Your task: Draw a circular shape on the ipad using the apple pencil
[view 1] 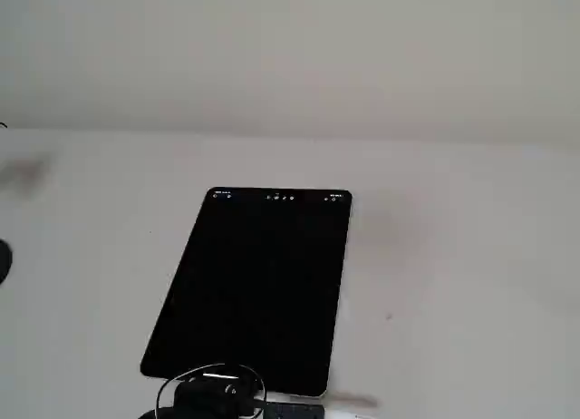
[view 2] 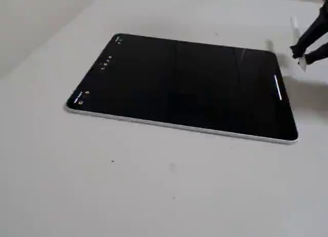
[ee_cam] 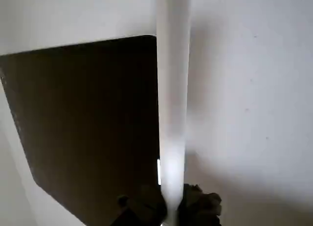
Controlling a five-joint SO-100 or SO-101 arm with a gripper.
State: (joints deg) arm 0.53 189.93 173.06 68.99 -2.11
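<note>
We see the large flat black-screened ipad (view 1: 258,287) with its thin silver edge lying flat on the pale matte table (view 1: 453,274). In both fixed views tiny icons line one short edge and the screen is otherwise dark; we find no drawn outline on it.

The wrist view shows the grasp: the slim white cylindrical apple pencil (ee_cam: 172,99) runs up the middle of the picture, and the dark gripper (ee_cam: 168,209) is clenched on its lower end. There the stylus crosses the tablet's edge near a corner; we cannot tell whether its tip touches anything.

In a fixed view (view 1: 217,394) the black gripper with its looping cable sits at the bottom edge, over the tablet's near short side, and the stylus is hard to make out. In a fixed view from the side, the gripper (view 2: 302,55) enters at the upper right, beyond the tablet's icon-free short edge, with a blurred white sliver of the stylus (view 2: 295,25) at its tips.
</note>
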